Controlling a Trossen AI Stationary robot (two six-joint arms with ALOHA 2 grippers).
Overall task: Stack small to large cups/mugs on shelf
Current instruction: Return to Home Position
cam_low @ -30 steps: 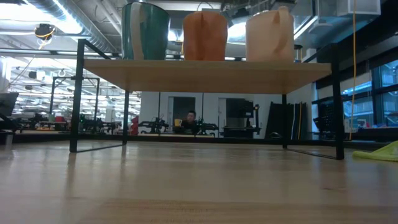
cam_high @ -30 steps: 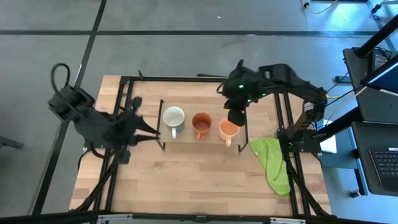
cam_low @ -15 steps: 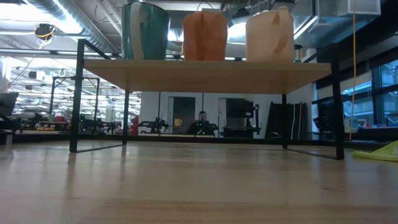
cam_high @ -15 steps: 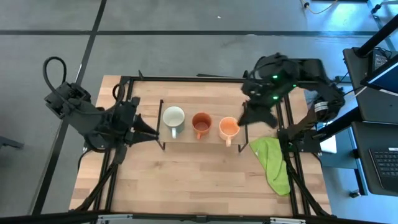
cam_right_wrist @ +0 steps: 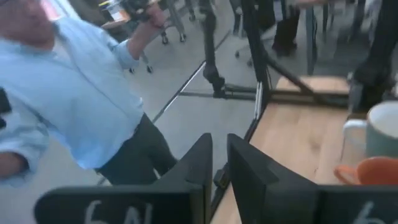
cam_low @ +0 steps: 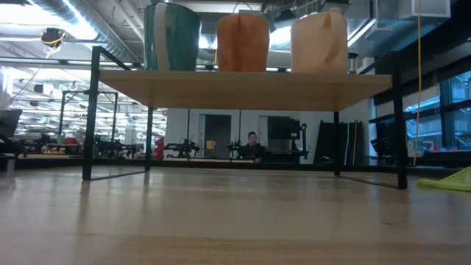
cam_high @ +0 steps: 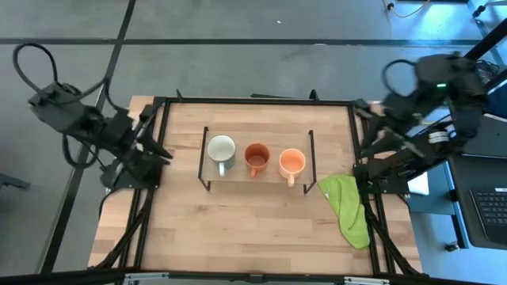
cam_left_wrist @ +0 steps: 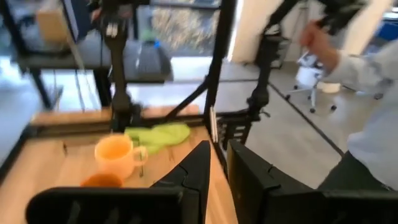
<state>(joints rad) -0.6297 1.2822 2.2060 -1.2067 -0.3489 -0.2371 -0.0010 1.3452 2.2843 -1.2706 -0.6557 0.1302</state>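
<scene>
Three mugs stand in a row on the shelf (cam_low: 243, 88), bases on its board. They are a teal mug (cam_high: 221, 149) at the left, a dark orange-brown mug (cam_high: 257, 157) in the middle and a light orange mug (cam_high: 291, 162) at the right. My left gripper (cam_high: 162, 153) hangs over the table's left edge, well left of the shelf; its wrist view shows it (cam_left_wrist: 221, 165) shut and empty. My right gripper (cam_high: 368, 107) hangs high at the far right corner, and its wrist view shows it (cam_right_wrist: 219, 155) shut and empty too. Both point roughly level toward the shelf.
A lime-green cloth (cam_high: 348, 207) lies on the table right of the shelf, reaching the frame rail. Black frame rails (cam_high: 253, 100) run along the table's sides. A person in a light blue shirt (cam_right_wrist: 74, 99) stands in front of the table. Bare wood lies in front of the shelf.
Both grippers have drawn back from the shelf. The right one has left the light orange mug, risen and swung toward the table's far right corner, tipping up to nearly level. The left one has gone up and toward the left edge. The mugs have stayed put.
</scene>
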